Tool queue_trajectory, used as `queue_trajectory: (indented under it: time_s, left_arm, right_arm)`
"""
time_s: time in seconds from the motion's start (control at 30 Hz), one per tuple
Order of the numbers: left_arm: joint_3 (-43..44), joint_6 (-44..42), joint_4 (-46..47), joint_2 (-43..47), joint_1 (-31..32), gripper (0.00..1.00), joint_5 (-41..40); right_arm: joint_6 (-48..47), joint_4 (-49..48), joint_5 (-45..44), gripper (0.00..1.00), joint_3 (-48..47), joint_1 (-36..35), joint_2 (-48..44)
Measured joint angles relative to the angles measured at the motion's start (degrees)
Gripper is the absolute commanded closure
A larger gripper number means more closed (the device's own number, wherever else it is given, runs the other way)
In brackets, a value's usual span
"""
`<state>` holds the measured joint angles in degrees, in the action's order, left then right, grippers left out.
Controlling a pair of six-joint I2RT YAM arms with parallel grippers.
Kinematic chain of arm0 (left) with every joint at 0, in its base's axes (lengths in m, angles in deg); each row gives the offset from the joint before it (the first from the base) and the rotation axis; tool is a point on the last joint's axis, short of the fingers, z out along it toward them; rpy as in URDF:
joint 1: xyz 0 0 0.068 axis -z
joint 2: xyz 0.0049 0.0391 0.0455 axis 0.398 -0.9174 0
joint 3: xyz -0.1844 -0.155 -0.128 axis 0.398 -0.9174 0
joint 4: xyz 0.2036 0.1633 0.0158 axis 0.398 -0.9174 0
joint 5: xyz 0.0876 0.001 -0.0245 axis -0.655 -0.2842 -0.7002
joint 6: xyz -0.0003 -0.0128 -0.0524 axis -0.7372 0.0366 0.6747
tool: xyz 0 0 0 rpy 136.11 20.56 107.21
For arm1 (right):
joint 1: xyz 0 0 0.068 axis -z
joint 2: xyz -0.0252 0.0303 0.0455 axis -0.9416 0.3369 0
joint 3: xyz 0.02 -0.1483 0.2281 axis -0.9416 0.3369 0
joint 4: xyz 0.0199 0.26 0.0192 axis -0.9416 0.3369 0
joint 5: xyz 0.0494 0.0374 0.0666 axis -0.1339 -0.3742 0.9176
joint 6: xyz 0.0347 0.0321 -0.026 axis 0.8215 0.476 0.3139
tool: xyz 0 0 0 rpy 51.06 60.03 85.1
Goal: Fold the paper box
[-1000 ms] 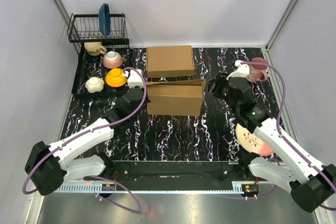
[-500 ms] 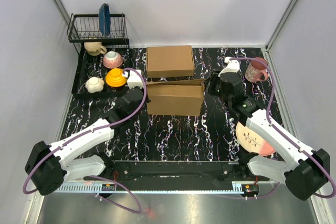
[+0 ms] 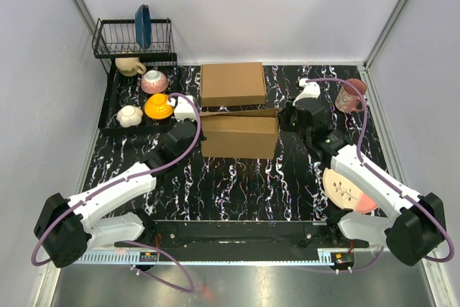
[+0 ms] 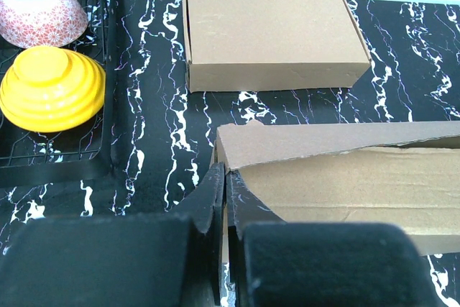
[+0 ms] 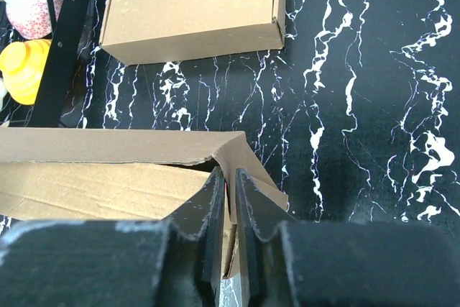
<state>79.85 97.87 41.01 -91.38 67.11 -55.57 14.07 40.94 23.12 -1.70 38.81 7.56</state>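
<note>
The half-folded paper box is seen between the two arms' jaws: the right jaws are clamped on its end flap, the left jaws pressed together at the opposite wall. The card could be torn if pulled unevenly.

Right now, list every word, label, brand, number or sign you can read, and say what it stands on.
No text can be read.
paper box and formed box: plain brown cardboard, no print in view.
plate: a drawn sprig, no letters.
Small tags on the near rail: too small to read.
</note>
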Motion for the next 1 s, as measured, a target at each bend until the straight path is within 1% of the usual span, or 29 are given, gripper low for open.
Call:
queue_trajectory:
  time_s: [0.03, 0.13, 0.17, 0.2, 0.5, 0.73, 1.0]
  left_arm:
    - [0.0, 0.0, 0.0, 0.0, 0.0, 1.0, 0.02]
    - [0.0, 0.0, 0.0, 0.0, 0.0, 1.0, 0.02]
    - [0.0, 0.0, 0.0, 0.0, 0.0, 1.0, 0.02]
    - [0.0, 0.0, 0.0, 0.0, 0.0, 1.0, 0.02]
    - [0.0, 0.46, 0.0, 0.0, 0.0, 1.0, 0.07]
    - [-0.02, 1.84, 0.09, 0.0, 0.0, 1.0, 0.28]
    - [-0.35, 3.13, 0.57, -0.02, 0.0, 1.0, 0.26]
  right_arm:
    - [0.0, -0.07, 0.17, 0.85, 0.0, 0.0, 0.0]
    - [0.0, -0.11, 0.42, 0.92, 0.0, 0.0, -0.02]
    - [0.0, -0.13, 0.46, 0.97, 0.0, 0.0, -0.04]
    - [-0.02, -0.13, 0.55, 1.0, 0.0, 0.0, -0.07]
    - [0.0, -1.92, 0.9, 1.0, 2.21, 0.0, -1.7]
    - [1.66, -8.85, 0.9, 1.0, 8.76, 0.0, -5.51]
    - [6.08, -16.96, 0.87, 1.0, 15.69, 0.0, -8.74]
